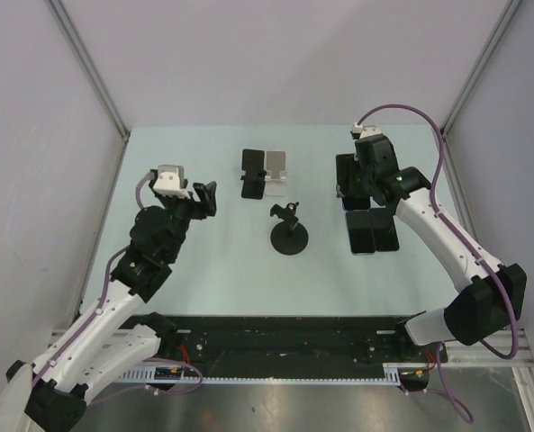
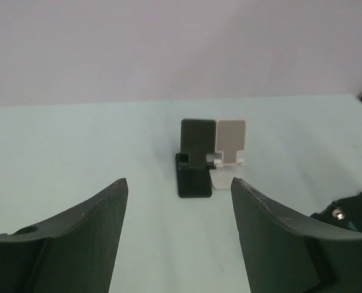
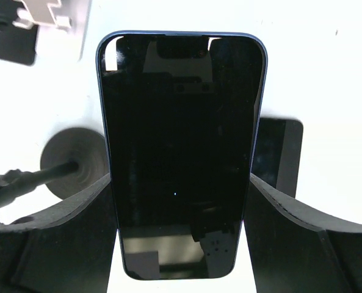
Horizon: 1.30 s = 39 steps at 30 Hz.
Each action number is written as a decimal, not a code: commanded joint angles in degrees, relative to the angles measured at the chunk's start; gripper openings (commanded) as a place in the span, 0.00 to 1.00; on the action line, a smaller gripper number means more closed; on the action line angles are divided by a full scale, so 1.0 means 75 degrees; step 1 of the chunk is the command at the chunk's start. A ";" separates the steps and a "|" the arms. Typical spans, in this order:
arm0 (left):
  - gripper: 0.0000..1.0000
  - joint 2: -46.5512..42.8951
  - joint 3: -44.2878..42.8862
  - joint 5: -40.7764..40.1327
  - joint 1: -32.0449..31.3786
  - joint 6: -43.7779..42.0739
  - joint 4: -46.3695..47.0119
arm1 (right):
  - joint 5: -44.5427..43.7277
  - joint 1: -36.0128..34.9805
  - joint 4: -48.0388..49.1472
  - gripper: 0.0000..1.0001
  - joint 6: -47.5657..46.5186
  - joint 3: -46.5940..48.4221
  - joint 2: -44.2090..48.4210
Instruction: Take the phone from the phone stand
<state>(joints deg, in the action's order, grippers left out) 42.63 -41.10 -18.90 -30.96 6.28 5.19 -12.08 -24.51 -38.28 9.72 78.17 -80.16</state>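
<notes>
My right gripper [image 1: 351, 185] is shut on a dark phone with a blue rim [image 1: 345, 176], held by its two long edges over the table's right side. In the right wrist view the phone [image 3: 179, 122] fills the gap between the fingers [image 3: 65, 226] of the gripper [image 3: 181, 186]. Two folding phone stands, one black [image 1: 252, 174] and one white [image 1: 278, 172], stand empty at the far middle. In the left wrist view the black one [image 2: 195, 162] and the white one [image 2: 229, 146] also show. My left gripper [image 1: 205, 198] is open and empty, left of the stands; it is wide apart in its own view [image 2: 179, 186].
A black stand with a round base and a clamp arm [image 1: 289, 236] stands in the table's middle; its base shows in the right wrist view [image 3: 74, 160]. Dark phones lie flat side by side [image 1: 372, 232] near the right arm; one shows behind the held phone [image 3: 279, 152].
</notes>
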 commanded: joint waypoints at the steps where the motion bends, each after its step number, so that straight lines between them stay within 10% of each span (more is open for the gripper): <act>1: 0.74 0.0280 0.0265 -0.0445 0.0050 -0.0463 0.0023 | 0.0169 0.0046 0.0194 0.00 0.0427 -0.0285 -0.0327; 27: 0.77 0.0761 0.0453 -0.0141 0.0109 -0.0674 0.0269 | -0.0300 -0.0622 0.2186 0.02 0.1646 -0.2536 -0.2554; 39: 0.77 0.0656 0.0488 0.0105 0.0097 -0.0580 0.0281 | -0.0803 -0.0739 0.2233 0.55 0.1740 -0.2642 -0.2578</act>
<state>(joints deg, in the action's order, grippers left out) 48.93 -37.80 -19.31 -30.48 2.52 5.06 -13.63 -29.43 -22.02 21.87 58.85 -99.68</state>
